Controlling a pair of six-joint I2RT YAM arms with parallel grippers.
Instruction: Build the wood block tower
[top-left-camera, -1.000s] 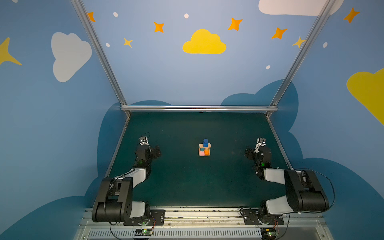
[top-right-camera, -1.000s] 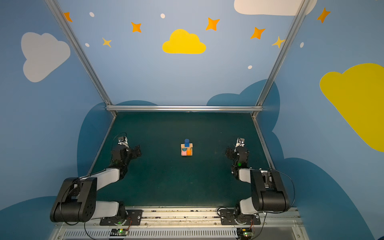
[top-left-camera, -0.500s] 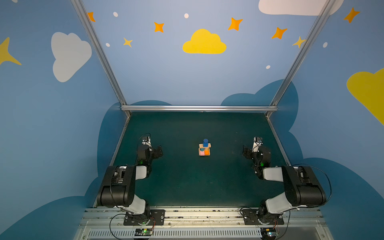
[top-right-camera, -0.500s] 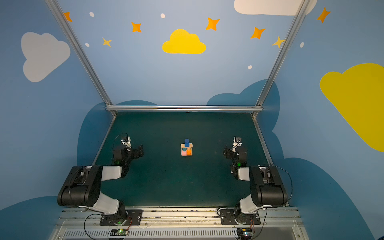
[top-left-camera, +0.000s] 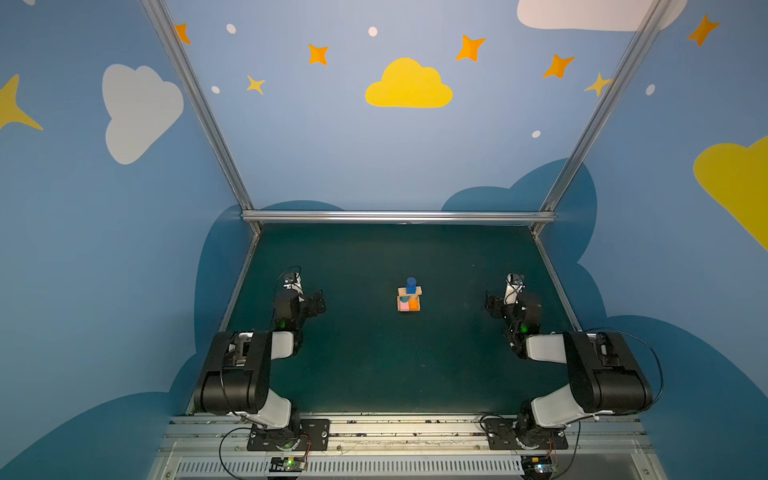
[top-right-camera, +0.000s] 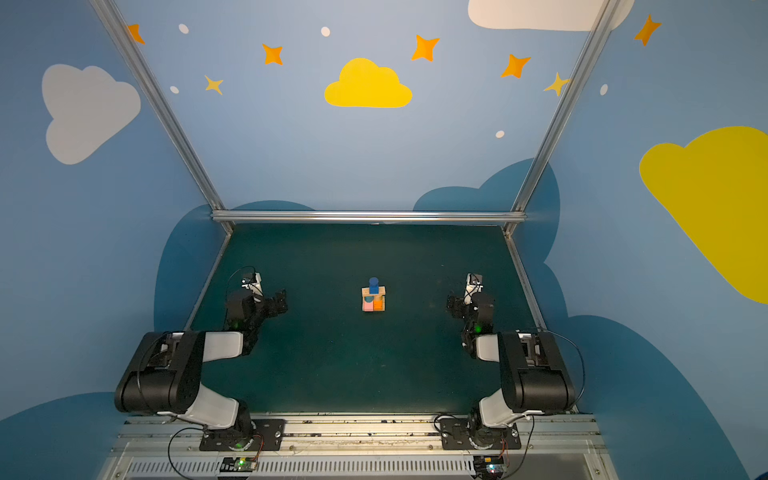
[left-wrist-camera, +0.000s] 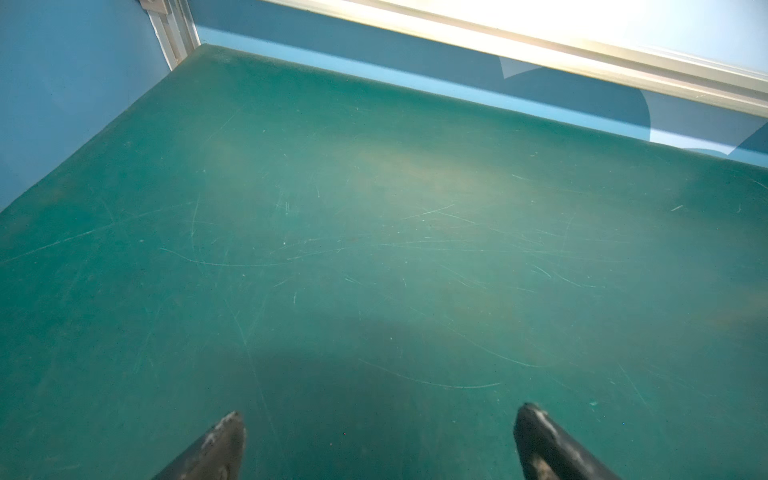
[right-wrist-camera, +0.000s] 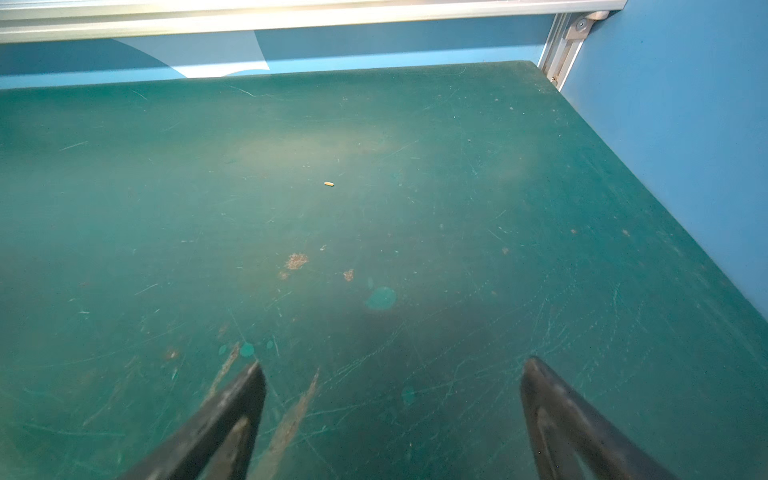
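Tower (top-left-camera: 409, 296) is standing in the middle of the mat (top-left-camera: 374, 365); I'm seeing left gripper (left-wrist-camera: 381, 411) and right gripper (right-wrist-camera: 395, 363) gaping wide, empty, by opposite edges.

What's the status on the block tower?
Left gripper open, empty, left side of mat. Right gripper open, empty, right side. Wood block tower standing mid-mat, dark-blue cylinder on top, both grippers clear of it. No obstruction seen.
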